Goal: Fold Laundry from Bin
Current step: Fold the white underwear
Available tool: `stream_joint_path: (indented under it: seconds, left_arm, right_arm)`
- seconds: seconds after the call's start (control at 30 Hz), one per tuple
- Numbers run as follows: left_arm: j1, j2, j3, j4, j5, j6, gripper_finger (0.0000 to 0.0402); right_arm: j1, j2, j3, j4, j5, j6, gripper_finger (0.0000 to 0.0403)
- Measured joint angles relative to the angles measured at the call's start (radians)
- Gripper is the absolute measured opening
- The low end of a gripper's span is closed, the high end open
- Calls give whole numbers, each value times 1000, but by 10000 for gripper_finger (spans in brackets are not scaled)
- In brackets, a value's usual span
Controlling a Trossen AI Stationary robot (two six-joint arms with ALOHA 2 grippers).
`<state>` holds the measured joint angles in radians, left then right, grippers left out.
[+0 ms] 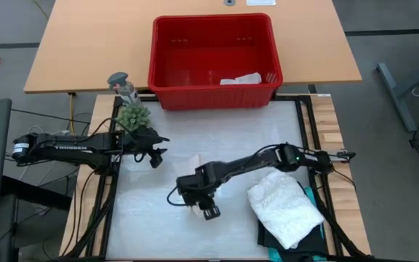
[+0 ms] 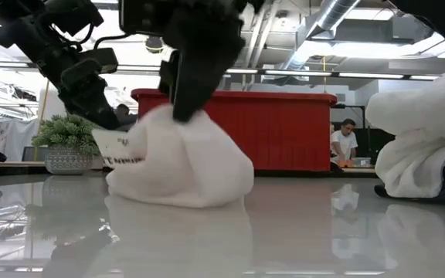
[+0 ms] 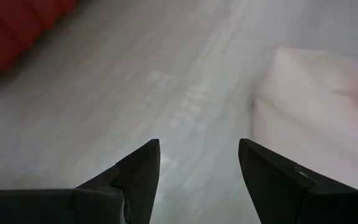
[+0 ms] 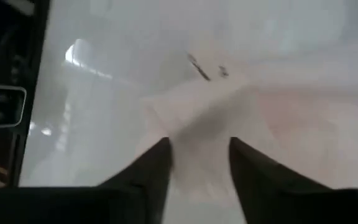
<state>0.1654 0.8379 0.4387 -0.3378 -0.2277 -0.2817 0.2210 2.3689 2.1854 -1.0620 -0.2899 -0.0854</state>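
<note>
A small white cloth (image 2: pixel 180 170) lies in a heap on the white table, left of the middle. My right gripper (image 4: pixel 199 146) comes down on its peak, fingers apart with cloth between them. My left gripper (image 3: pixel 199 149) hangs open over bare table at the left, the cloth (image 3: pixel 316 99) ahead of it. A folded white lacy top (image 1: pixel 286 207) lies at the right on a teal garment (image 1: pixel 313 195) and a black one (image 1: pixel 268 234). The red bin (image 1: pixel 213 94) stands at the far edge with a white cloth (image 1: pixel 242 78) inside. My right gripper stands over the heap's raised top (image 4: pixel 197 124), its fingers (image 2: pixel 185 100) slanting down from above, one on either side. Cloth fills the gap between them; one layer or several, I cannot tell. The heap's lower part (image 2: pixel 207 193) rests on the table.
A small potted plant (image 1: pixel 133 116) and a spray bottle (image 1: pixel 122 84) stand at the far left, beside the bin. The black frame rails (image 1: pixel 308 131) run along the table's sides. Bare table lies near the front edge and at the far middle.
</note>
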Motion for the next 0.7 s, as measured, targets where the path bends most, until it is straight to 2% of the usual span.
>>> stream_joint_path:
  seconds: [0.17, 0.27, 0.37, 0.47, 0.57, 0.7]
  left_arm:
    - [0, 0, 0, 69, 71, 15, 216]
    - [0, 0, 0, 74, 57, 16, 223]
    - [0, 0, 0, 73, 18, 15, 224]
    - [0, 0, -1, 72, -2, 8, 225]
    - [0, 0, -1, 69, -4, -9, 225]
    - [0, 0, -1, 54, -4, -12, 225]
  right_arm:
    - [-44, -45, 2, -81, -1, 145, 240]
    - [-76, -107, 2, -122, 23, 201, 273]
    - [-110, -156, 5, -166, 205, 294, 281]
    - [-147, -162, 4, -172, 395, 467, 281]
    - [-180, -146, 2, -123, 447, 612, 281]
    - [-201, -106, 3, -104, 495, 638, 281]
